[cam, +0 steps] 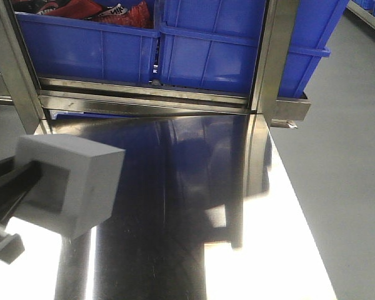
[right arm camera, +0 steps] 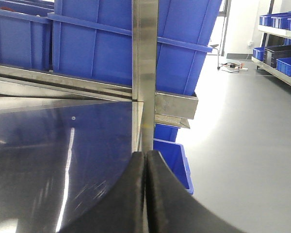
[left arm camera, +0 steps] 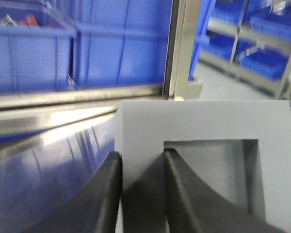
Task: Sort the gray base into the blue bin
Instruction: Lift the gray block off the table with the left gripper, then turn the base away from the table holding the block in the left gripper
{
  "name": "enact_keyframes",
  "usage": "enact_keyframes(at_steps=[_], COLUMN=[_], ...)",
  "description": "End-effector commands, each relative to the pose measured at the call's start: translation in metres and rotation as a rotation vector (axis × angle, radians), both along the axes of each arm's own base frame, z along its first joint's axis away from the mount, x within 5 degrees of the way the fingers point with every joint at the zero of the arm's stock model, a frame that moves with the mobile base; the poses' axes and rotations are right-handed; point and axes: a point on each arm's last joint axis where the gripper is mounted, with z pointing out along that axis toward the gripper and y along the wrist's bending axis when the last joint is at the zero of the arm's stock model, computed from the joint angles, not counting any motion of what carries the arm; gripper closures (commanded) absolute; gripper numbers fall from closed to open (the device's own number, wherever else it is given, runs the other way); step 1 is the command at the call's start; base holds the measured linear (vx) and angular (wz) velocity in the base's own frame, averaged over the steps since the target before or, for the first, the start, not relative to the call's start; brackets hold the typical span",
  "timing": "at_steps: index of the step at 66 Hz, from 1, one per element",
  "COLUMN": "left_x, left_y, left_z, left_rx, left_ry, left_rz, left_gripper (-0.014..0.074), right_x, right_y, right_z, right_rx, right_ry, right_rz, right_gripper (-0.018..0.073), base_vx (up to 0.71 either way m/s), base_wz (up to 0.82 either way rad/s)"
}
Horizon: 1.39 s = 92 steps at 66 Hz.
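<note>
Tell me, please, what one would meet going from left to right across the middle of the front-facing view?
left gripper → gray base, which it grips → shiny steel tabletop → gray floor

Polished steel tabletop [cam: 194,206] reflecting blue; steel upright post [cam: 275,56] meeting a horizontal rail [cam: 144,103] at the far edge; red and black items [cam: 69,9], possibly shoes, beyond; gray floor [cam: 344,156]; distant shelving [left arm camera: 262,63], blurred.

My left gripper [left arm camera: 140,160] pinches the recess wall of the gray block [left arm camera: 203,121], with a blue bin [left arm camera: 121,48] behind it.
</note>
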Motion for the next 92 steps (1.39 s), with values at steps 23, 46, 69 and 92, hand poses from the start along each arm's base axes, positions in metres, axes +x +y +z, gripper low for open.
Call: enact_keyframes(at_steps=[23,46,69,92], left_x=[-0.07,-0.078,-0.078,-0.078], left_y=[0.032,0.036,0.036,0.036], left_z=[0.002,0.004,0.002,0.002], left_rx=[-0.092,-0.107,-0.1,-0.1], left_ry=[-0.123,-0.157,-0.14,-0.14], left_rz=[-0.037,-0.039,-0.042,-0.042], left_gripper=[0.0602,0.0602,0.0602,0.0602], right_x=[0.0,0.0,0.0,0.0], right_y=[0.0,0.0,0.0,0.0], right_z=[0.003,0.003,0.003,0.003], right_rx=[-0.012,-0.012,-0.012,-0.012], right_ry=[-0.077,-0.077,-0.077,-0.077], right_rz=[-0.004,-0.003,-0.003,-0.003], right_gripper=[0.0568,0.0568,0.0568,0.0568], base_vx=[0.0,0.0,0.0,0.0], base_wz=[0.0,0.0,0.0,0.0])
